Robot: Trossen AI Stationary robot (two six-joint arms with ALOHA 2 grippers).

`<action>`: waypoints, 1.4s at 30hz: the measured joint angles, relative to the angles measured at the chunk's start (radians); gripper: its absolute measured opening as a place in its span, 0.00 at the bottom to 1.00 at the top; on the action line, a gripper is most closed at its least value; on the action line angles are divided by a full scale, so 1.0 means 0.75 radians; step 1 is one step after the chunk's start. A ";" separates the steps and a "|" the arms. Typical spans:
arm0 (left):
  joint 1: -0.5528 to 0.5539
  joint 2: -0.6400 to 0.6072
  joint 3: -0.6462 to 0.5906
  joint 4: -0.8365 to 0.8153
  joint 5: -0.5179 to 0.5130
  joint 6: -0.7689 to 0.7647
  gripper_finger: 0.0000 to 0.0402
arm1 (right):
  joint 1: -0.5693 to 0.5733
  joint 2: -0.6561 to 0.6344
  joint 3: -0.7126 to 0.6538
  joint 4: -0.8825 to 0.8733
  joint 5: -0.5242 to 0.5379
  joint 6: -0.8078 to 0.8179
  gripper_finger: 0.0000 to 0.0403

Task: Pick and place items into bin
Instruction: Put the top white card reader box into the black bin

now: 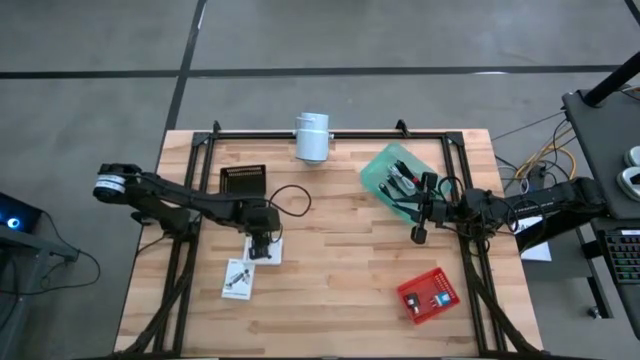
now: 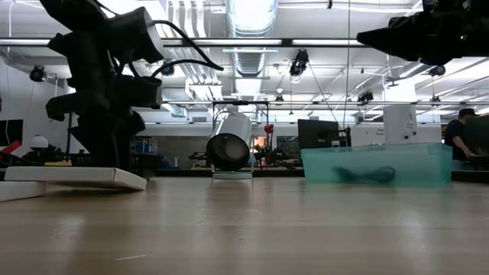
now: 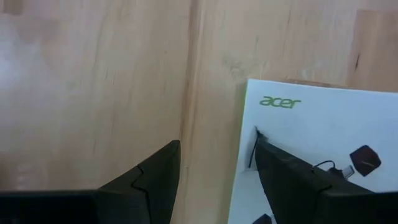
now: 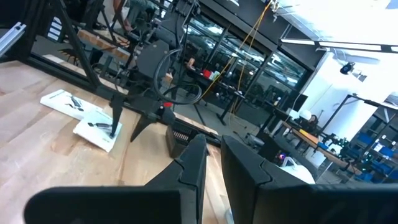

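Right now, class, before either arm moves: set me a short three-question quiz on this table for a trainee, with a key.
1. Multiple choice: the left gripper, fingers open, is over which thing? A the red box; B a white packet; C the black grid.
2. True or false: the green bin already holds black cords.
3. Fill in: the right gripper hangs just off one edge of the green ___.

Key: 1 B; 2 true; 3 bin.

pale wooden table [image 1: 340, 270], translucent green plastic bin [image 1: 385, 170], white card packet [image 3: 323, 124].
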 joint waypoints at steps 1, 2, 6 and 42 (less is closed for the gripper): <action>0.005 0.000 0.000 0.000 0.008 0.013 0.48 | 0.000 0.000 0.000 -0.001 0.000 0.000 0.09; 0.010 0.000 0.000 0.000 0.023 0.018 0.48 | 0.000 0.000 0.000 -0.001 0.000 0.000 0.09; 0.017 0.000 -0.001 0.003 0.075 0.020 0.48 | -0.001 -0.001 0.000 -0.001 0.000 -0.001 0.09; 0.073 0.103 -0.033 0.043 0.197 0.076 0.46 | 0.000 -0.002 -0.001 -0.004 0.000 -0.015 0.10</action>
